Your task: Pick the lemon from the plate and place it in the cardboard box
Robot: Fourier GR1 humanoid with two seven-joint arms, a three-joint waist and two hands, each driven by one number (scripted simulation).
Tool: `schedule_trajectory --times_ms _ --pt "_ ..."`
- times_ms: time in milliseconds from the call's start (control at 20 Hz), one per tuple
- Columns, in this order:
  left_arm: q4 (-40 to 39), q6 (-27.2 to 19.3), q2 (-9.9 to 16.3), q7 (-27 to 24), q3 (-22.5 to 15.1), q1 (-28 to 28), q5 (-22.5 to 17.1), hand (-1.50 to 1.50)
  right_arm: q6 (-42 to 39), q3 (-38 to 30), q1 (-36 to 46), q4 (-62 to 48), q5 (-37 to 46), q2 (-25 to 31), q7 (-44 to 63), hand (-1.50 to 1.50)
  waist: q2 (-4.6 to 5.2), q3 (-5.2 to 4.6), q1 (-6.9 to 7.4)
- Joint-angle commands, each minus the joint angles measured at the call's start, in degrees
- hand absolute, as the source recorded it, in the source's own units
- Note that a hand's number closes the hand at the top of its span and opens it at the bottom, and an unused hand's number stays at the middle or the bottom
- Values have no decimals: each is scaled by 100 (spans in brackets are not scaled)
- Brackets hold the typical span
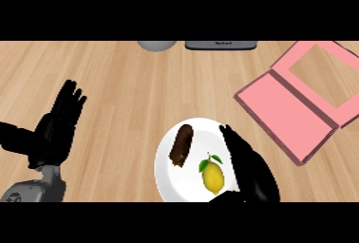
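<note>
Right hand over plate rim, fingers straight, beside yellow leafy lemon. Left hand spread, left of plate.

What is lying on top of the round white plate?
A yellow lemon with green leaves and a brown oblong item lie on the plate. The right hand covers its right edge.

A: Looks like a kitchen, right?
B: Yes. A pale wood-plank desk carries a white plate of food: a lemon and a brown piece. At twelve o'clock sits a dark appliance edge.
</note>
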State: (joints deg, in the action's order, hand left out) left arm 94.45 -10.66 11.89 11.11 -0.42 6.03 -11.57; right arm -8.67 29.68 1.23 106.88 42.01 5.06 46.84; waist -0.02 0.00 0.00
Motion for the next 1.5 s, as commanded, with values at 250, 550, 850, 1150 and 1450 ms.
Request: schedule_trajectory --times_ms 250,550,850,1150,1450 --pt "-115 233 -169 -22 208 78 82 0 480 264 -414 -554 440 -268 -563 -150 0 0 -7" --pt "393 257 -157 462 272 -52 204 0 96 -256 -48 -807 187 -357 -657 -150 -2 0 6" --pt "-340 302 -501 -186 238 100 396 0 9 -387 -162 -934 215 -260 -917 -150 1 0 -9" --pt "109 289 -608 -132 143 -347 537 0 332 -391 33 -1555 360 -462 -1113 -150 1 0 10" --pt "-169 573 -475 -313 452 -236 411 0 462 -296 65 -1717 533 -500 -1266 -150 2 0 6"
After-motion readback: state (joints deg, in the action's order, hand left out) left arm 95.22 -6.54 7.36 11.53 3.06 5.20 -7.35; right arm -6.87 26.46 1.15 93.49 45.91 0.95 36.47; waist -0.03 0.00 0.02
